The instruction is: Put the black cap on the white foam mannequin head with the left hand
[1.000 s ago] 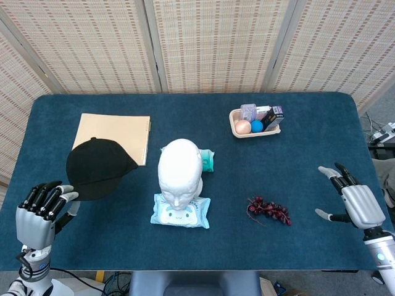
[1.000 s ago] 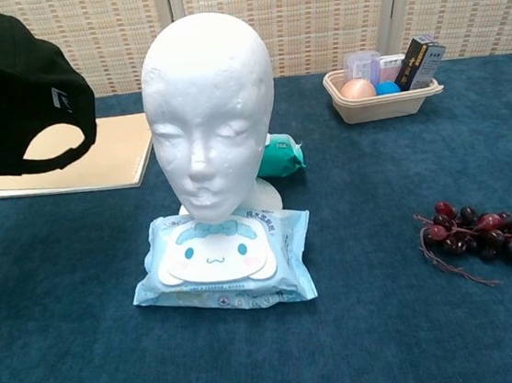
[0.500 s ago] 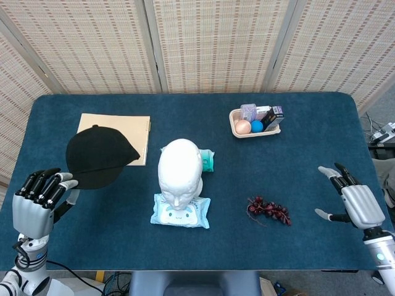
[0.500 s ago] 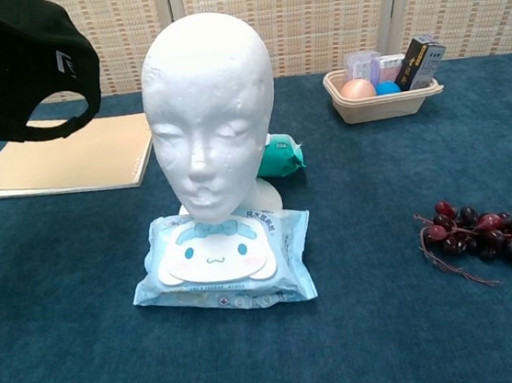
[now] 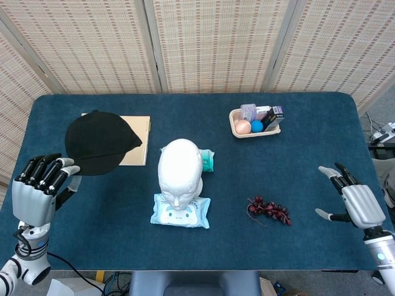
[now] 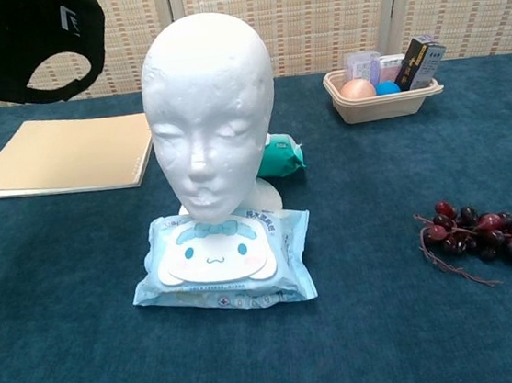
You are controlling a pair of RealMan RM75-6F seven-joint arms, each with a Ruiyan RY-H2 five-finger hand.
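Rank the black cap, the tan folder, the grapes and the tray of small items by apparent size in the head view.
1. Black cap, raised toward the camera, so possibly flattered
2. Tan folder, partly hidden by the cap
3. Tray and grapes, too alike to separate

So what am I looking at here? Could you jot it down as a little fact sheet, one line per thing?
black cap: held up off the table by the left hand, off to one side of the head
mannequin head: white foam, upright, bare, standing behind a wet-wipes pack
right hand: holds nothing, fingers spread
folder: tan, flat on the table
tray: small items inside, at the far side
grapes: dark red bunch, lying loose
teal packet: behind the head
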